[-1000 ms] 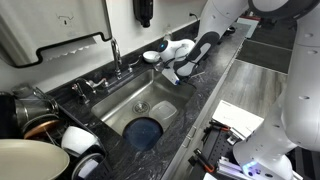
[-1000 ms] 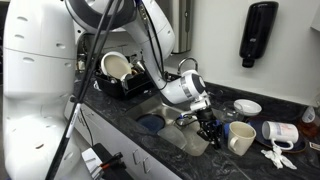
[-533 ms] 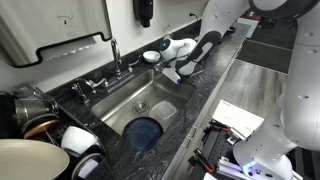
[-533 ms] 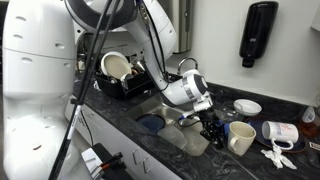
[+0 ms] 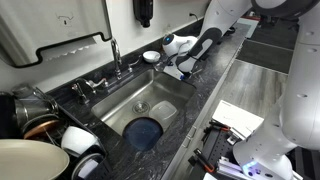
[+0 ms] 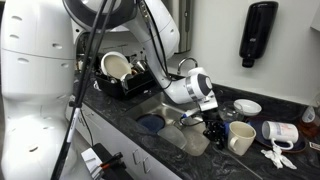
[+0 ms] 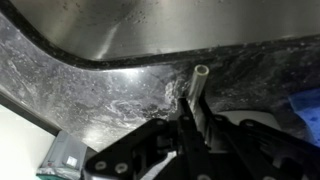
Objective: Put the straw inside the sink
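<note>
The stainless-steel sink (image 5: 140, 100) has a round drain, a chrome faucet (image 5: 114, 52) and a dark speckled stone rim; it also shows in the other exterior view (image 6: 170, 120) and along the top of the wrist view (image 7: 170, 30). My gripper (image 7: 195, 125) is shut on a pale straw (image 7: 197, 88), which sticks out past the fingertips over the stone rim just outside the basin's edge. In both exterior views the gripper (image 5: 176, 70) (image 6: 212, 128) hangs low over the counter at the sink's end. The straw is too small to make out there.
A dark blue bowl (image 5: 144, 131) lies in the sink. Mugs (image 6: 240, 137), a white bowl (image 6: 247, 106) and a tipped cup (image 6: 278, 132) stand on the counter beside the gripper. Pots and dishes (image 5: 40, 125) crowd the sink's other end. A soap dispenser (image 6: 258, 35) hangs on the wall.
The gripper has shifted slightly along the counter edge, away from the sink, with the straw still held.
</note>
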Controlling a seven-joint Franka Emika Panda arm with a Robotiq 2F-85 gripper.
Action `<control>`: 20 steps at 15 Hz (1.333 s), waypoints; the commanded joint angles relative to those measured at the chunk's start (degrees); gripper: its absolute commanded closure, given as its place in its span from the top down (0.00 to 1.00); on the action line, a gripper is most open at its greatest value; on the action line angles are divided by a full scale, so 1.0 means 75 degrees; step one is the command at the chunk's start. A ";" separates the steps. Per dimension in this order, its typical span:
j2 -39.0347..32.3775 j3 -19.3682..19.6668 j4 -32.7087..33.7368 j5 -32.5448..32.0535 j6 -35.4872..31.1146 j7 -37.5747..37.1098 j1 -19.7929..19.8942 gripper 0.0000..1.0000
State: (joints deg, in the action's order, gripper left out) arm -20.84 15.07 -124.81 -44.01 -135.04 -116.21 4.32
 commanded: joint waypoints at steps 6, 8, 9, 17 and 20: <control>0.0898 -0.0120 -0.0454 0.0161 0.0232 0.0302 -0.0122 0.03; 0.1148 -0.0197 -0.0553 0.0201 0.0324 0.0259 -0.0187 0.03; 0.1269 -0.0259 -0.0595 0.0254 0.0371 0.0290 -0.0196 0.03; 0.2117 -0.0674 -0.0737 0.1089 0.0152 0.1027 -0.0079 0.03; 0.2396 -0.0728 -0.0759 0.1514 -0.0129 0.1566 -0.0014 0.03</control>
State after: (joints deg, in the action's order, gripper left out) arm -5.97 10.62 -129.12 -35.83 -133.77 -109.45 2.95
